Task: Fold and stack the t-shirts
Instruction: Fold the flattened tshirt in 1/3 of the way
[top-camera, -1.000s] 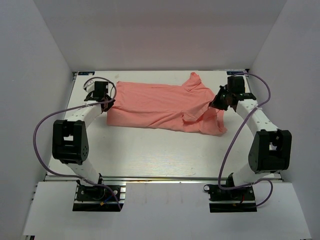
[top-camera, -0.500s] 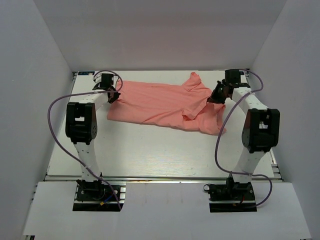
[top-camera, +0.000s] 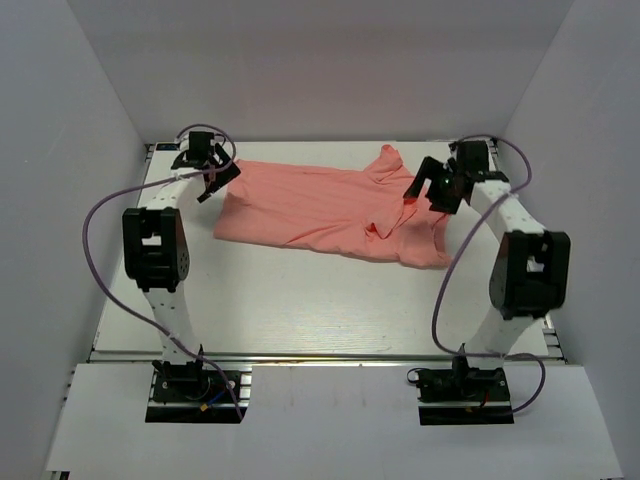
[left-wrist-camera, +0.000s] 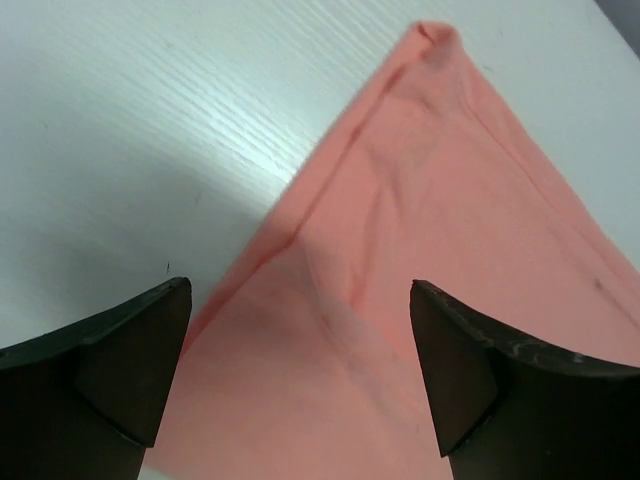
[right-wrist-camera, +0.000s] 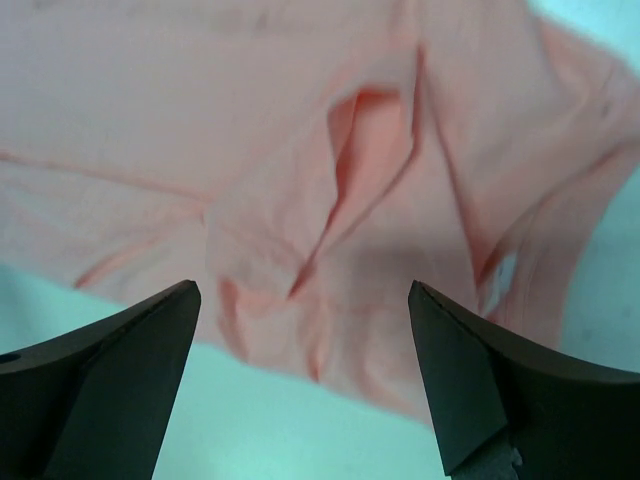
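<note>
The salmon t-shirt (top-camera: 320, 205) lies spread and creased across the far half of the white table (top-camera: 300, 300). A sleeve pokes toward the back wall, and a folded part lies at the shirt's right. My left gripper (top-camera: 220, 180) hovers open over the shirt's left edge. In the left wrist view the t-shirt (left-wrist-camera: 400, 250) runs between the fingers of the left gripper (left-wrist-camera: 300, 370) without touching them. My right gripper (top-camera: 425, 195) is open above the shirt's right part. Under the right gripper (right-wrist-camera: 300, 380) the t-shirt (right-wrist-camera: 300, 150) shows rumpled folds, with a small white label (right-wrist-camera: 497, 280).
White enclosure walls stand close on the left (top-camera: 70, 200), right (top-camera: 590, 180) and back. Purple cables (top-camera: 100, 215) loop out beside both arms. A metal rail (top-camera: 320, 355) runs along the table's near edge, in front of the arm bases.
Both grippers were shut on the shirt's ends and have opened, letting it go. The arms carried the shirt's near edge slightly toward the back, and the shirt still lies creased on the table.
</note>
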